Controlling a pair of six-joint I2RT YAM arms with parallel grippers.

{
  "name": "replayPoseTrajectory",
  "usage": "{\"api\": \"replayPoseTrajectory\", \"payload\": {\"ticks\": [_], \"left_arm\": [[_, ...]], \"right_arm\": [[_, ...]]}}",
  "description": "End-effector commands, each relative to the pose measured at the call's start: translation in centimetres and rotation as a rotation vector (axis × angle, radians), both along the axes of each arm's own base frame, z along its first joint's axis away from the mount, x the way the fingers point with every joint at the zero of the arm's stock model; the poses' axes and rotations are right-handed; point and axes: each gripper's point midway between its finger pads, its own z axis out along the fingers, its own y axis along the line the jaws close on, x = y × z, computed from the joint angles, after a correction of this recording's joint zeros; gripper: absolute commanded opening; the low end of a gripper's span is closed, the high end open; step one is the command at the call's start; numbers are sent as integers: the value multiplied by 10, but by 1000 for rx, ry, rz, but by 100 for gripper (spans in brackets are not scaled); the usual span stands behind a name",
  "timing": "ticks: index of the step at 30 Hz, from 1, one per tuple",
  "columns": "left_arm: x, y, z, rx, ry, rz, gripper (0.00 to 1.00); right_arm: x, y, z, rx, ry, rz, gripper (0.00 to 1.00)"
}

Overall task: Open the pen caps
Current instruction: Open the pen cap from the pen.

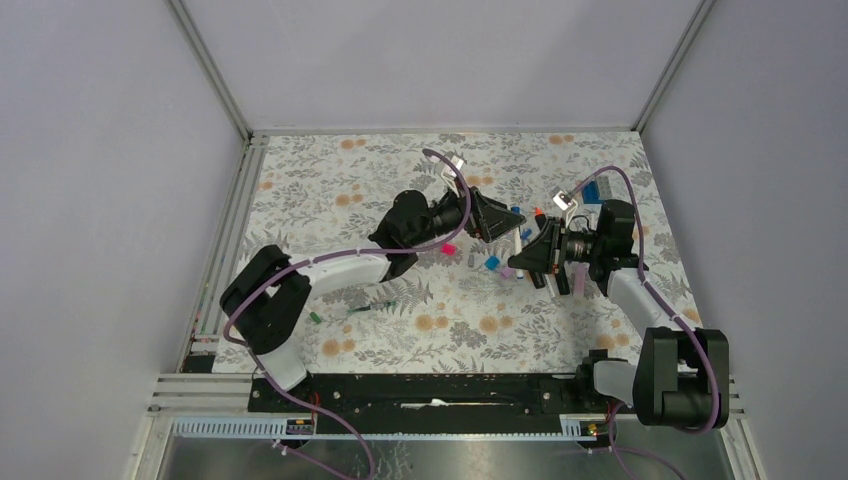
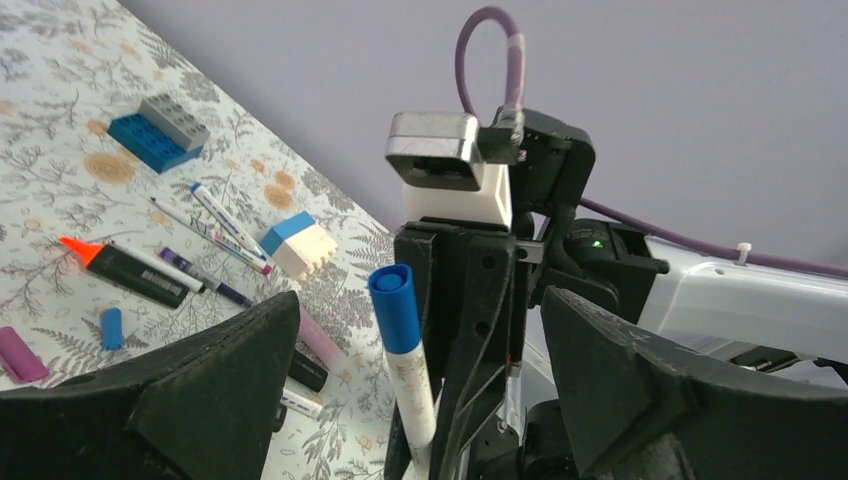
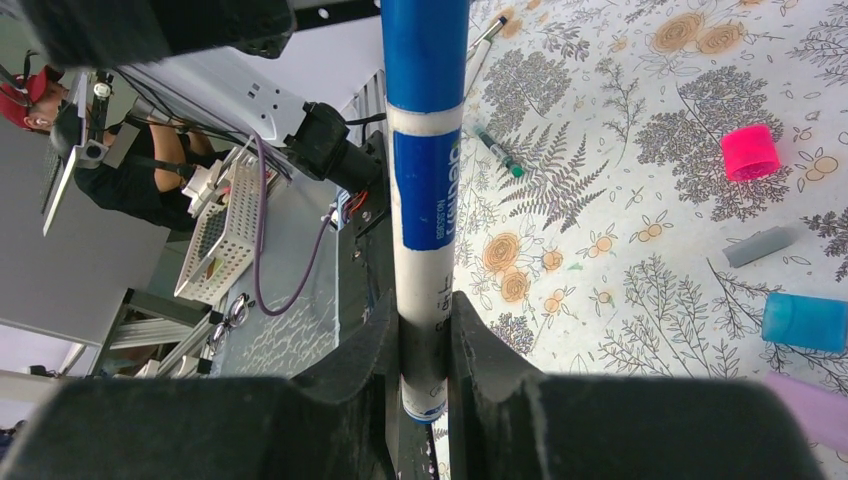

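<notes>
Our right gripper (image 3: 425, 335) is clamped on the white barrel of a blue-capped marker (image 3: 425, 200), holding it upright off the table, and its blue cap (image 2: 395, 300) looks fully seated. Our left gripper (image 2: 420, 330) stands wide open with a finger on either side of that cap, touching nothing we can see. A pink cap (image 3: 750, 152) and a pale blue cap (image 3: 805, 320) lie loose on the floral tablecloth (image 1: 330, 180), so we judge some pens done. The held marker is left to do, as is the orange cap (image 2: 75, 247) on a black highlighter (image 2: 140, 272). The left wrist view shows that highlighter, a thin pen (image 2: 225, 215) beside it, a blue-and-white eraser block (image 2: 297, 240) and a blue-and-grey brick (image 2: 155, 130). The right wrist view shows the grip on the barrel.
</notes>
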Motion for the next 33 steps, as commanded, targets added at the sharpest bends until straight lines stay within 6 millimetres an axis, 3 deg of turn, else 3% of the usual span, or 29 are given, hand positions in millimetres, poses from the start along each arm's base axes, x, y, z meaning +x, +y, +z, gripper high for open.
{"api": "replayPoseTrajectory", "payload": {"ticks": [1,6,8,11,15,16,21,33], "left_arm": [[-3,-11,22,-48,-24,-65,96],[0,-19,11,-35,27,-88,83],[-2,-22,10,-40,32,-107,74],[-2,-23,12,-59,33,-118,48],[-2,-23,14,-77,30,-130,5],[-2,-22,16,-84,28,-130,0],[16,-8,42,-133,-39,-67,0],[93,64,165,-335,-328,234,0]], "right_arm": [[-7,2,6,11,-48,36,0],[-7,2,5,11,-47,37,0],[-7,2,4,11,-42,38,0],[-7,2,4,11,-42,38,0],[-7,2,3,11,-41,39,0],[-8,2,3,12,-39,40,0],[-11,3,-2,17,-23,54,0],[-31,21,-20,26,47,156,0]]}}
